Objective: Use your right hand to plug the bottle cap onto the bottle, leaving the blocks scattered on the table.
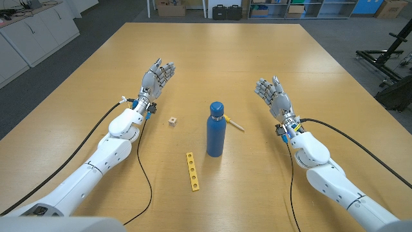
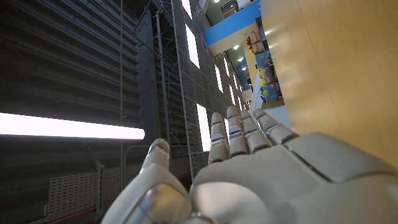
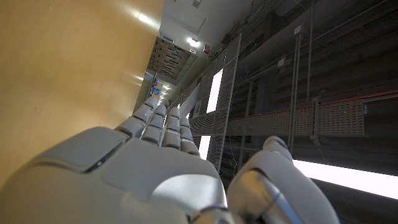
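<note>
Bottle (image 1: 215, 132) stands upright near the middle of the wooden table (image 1: 257, 58), a blue flask whose cap (image 1: 216, 107) already looks seated on its neck, though whether it is pressed fully home cannot be told. Nearest the robot, just left of the bottle's base, lies a yellow strip with holes (image 1: 192, 171), its long axis running away from the robot. Level with the bottle, the right hand (image 1: 275, 96) hangs well apart on the bottle's right, fingers spread and holding nothing, palm turned inward toward it; the left hand (image 1: 156, 79) waits likewise on the bottle's left, fingers apart and empty. The two hands look about equally far from the bottle. Between the bottle and the left hand sits a small wooden cube (image 1: 172, 121); just right of the bottle's shoulder a pale peg (image 1: 235, 123) lies slanted. The bottle's long axis is vertical, so the right hand probably needs to travel leftward and come over the cap from above.
</note>
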Controlling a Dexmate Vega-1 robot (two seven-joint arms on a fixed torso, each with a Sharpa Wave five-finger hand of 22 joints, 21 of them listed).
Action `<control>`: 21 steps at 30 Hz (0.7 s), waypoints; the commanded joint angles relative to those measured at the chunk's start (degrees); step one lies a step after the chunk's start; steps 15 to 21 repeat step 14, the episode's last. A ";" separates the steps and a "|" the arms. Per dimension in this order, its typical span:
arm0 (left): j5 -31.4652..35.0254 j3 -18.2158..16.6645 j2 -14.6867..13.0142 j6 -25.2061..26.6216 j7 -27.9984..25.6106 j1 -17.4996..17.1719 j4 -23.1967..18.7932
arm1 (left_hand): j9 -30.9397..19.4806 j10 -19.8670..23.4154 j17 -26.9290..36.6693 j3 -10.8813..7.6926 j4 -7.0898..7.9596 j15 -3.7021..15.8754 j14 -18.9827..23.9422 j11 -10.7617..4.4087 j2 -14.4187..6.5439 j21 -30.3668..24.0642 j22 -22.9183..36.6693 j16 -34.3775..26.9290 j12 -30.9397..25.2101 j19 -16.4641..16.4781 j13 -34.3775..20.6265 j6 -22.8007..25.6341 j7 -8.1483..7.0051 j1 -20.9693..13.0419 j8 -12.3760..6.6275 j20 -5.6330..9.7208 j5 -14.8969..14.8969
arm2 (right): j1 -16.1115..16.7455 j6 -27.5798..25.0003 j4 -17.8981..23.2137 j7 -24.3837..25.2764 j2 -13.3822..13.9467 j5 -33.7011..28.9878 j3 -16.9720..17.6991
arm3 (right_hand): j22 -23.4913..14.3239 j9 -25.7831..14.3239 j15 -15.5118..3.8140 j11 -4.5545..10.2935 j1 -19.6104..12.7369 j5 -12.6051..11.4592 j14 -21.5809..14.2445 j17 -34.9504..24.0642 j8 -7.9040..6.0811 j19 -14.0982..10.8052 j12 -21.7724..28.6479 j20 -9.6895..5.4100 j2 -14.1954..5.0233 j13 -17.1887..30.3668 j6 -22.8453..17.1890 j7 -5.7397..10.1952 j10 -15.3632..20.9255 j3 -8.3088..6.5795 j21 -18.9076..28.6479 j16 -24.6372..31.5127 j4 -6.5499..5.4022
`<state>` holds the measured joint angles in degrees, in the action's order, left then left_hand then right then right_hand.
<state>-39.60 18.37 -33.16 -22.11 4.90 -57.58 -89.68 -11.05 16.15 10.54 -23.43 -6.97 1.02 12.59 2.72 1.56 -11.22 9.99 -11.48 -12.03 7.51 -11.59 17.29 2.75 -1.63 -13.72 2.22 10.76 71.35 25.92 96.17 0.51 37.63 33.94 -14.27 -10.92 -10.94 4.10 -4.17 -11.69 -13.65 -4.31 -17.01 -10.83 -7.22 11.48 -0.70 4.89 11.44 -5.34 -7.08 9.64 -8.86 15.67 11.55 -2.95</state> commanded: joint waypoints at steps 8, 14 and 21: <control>0.55 0.75 0.24 1.81 -1.74 0.09 -0.52 | -0.32 -0.30 0.21 -0.17 -0.35 0.11 -0.32 0.31 -0.59 -0.11 0.15 0.17 0.14 0.69 -0.09 -0.19 0.03 -0.29 0.20 2.94 0.08 | -0.45 0.44 -3.17 -0.84 0.41 1.58 0.29 | -0.03 -0.14 -0.43 0.24 0.56 -0.56 -0.35 -0.05 -0.49 0.07 0.56 -0.25 -0.04 -0.06 -0.55 -0.28 0.88 0.54 -0.09 0.11 -0.09; 0.52 0.48 -0.56 1.19 -1.13 -1.07 -1.26 | -0.32 -0.22 0.20 -0.18 -0.37 0.13 -0.34 0.51 -0.59 -0.10 0.14 0.18 0.12 0.70 -0.08 -0.15 0.06 -0.30 0.22 3.07 0.07 | 0.40 1.02 -2.52 -0.04 0.06 0.93 0.05 | -0.04 -0.11 -0.31 0.26 0.69 -0.69 -0.77 0.03 -0.63 -0.22 0.75 -0.23 -0.11 -0.12 -0.95 -0.24 1.34 0.64 -0.07 0.30 -0.12; 0.52 0.48 -0.56 1.19 -1.13 -1.07 -1.26 | -0.32 -0.22 0.20 -0.18 -0.37 0.13 -0.34 0.51 -0.59 -0.10 0.14 0.18 0.12 0.70 -0.08 -0.15 0.06 -0.30 0.22 3.07 0.07 | 0.40 1.02 -2.52 -0.04 0.06 0.93 0.05 | -0.04 -0.11 -0.31 0.26 0.69 -0.69 -0.77 0.03 -0.63 -0.22 0.75 -0.23 -0.11 -0.12 -0.95 -0.24 1.34 0.64 -0.07 0.30 -0.12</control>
